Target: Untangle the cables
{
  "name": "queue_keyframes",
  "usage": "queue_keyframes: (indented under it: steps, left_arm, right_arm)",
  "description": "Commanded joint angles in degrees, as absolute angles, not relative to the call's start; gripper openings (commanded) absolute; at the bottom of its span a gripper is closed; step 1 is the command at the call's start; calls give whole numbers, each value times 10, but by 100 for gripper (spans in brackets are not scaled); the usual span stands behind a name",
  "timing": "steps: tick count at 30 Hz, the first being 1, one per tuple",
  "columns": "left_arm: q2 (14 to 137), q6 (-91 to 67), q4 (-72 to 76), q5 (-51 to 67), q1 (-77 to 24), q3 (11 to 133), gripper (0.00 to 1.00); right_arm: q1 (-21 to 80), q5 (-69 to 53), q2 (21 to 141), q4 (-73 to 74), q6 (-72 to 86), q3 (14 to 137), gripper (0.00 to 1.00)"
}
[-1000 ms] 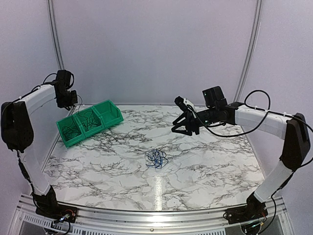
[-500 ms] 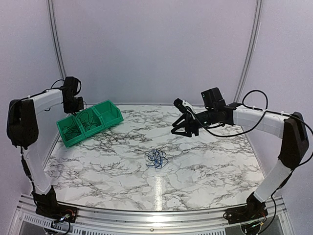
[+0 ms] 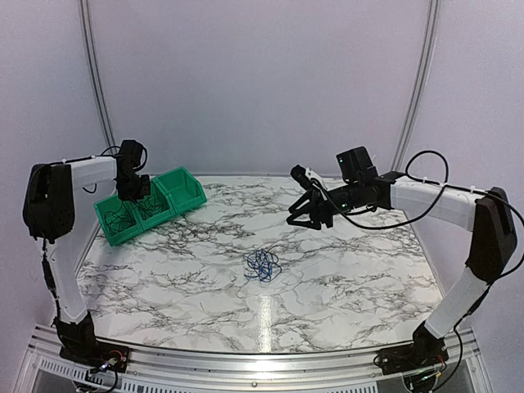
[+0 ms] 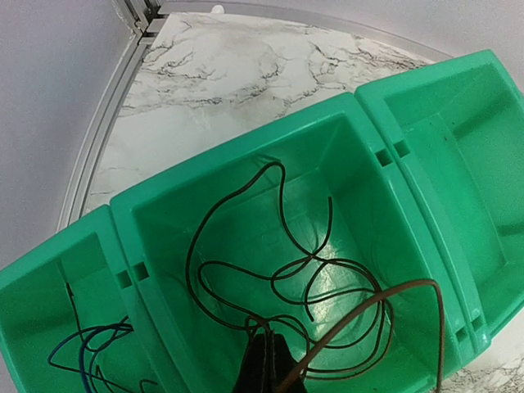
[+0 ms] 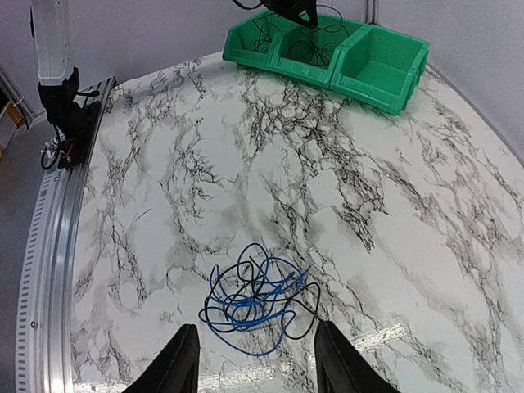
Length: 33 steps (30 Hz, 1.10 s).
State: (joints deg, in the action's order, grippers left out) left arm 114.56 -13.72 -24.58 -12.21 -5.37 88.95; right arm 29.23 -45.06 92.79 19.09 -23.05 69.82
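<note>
A knot of thin blue and black cables [image 3: 262,265] lies in the middle of the marble table. My right gripper [image 3: 304,214] hovers open behind and above it; in the right wrist view the knot [image 5: 258,299] sits just ahead of the spread fingers [image 5: 184,360], apart from them. My left gripper [image 3: 135,195] hangs over the green bin's middle compartment. In the left wrist view it [image 4: 266,368] is shut on a black cable [image 4: 286,270] that coils down into that compartment. Blue and black cables [image 4: 82,352] lie in the compartment to its left.
The green three-compartment bin [image 3: 190,196] stands at the back left of the table, close to the wall rail [image 4: 98,155]. Its right compartment [image 4: 458,164] holds nothing. The left arm's base and the table's metal edge [image 5: 49,246] show in the right wrist view.
My left arm has swung right, from above the bin's left compartment to above its middle compartment. The right gripper has shifted only slightly. The knot has not moved.
</note>
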Motion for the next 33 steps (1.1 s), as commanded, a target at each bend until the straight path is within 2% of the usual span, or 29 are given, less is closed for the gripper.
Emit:
queue_keyframes:
  steps: [1, 8, 10, 14, 27, 33]
  left_arm:
    - [1166, -138, -243, -113, -57, 898, 0]
    - [1181, -134, -255, -125, -57, 912, 1]
    - [1175, -133, -257, -132, -56, 913, 5]
    - [1163, -132, -267, -142, -56, 920, 23]
    - [1090, -130, -262, -128, -41, 899, 45]
    - [1098, -136, -258, -108, -32, 896, 47]
  right_arm:
    - [287, -460, 931, 199, -240, 718, 48]
    - [287, -463, 936, 208, -243, 723, 49]
    - [287, -463, 936, 208, -243, 723, 49]
    - [287, -463, 936, 209, -243, 723, 49]
    - [288, -464, 937, 210, -244, 723, 49]
    - [287, -465, 940, 211, -244, 724, 49]
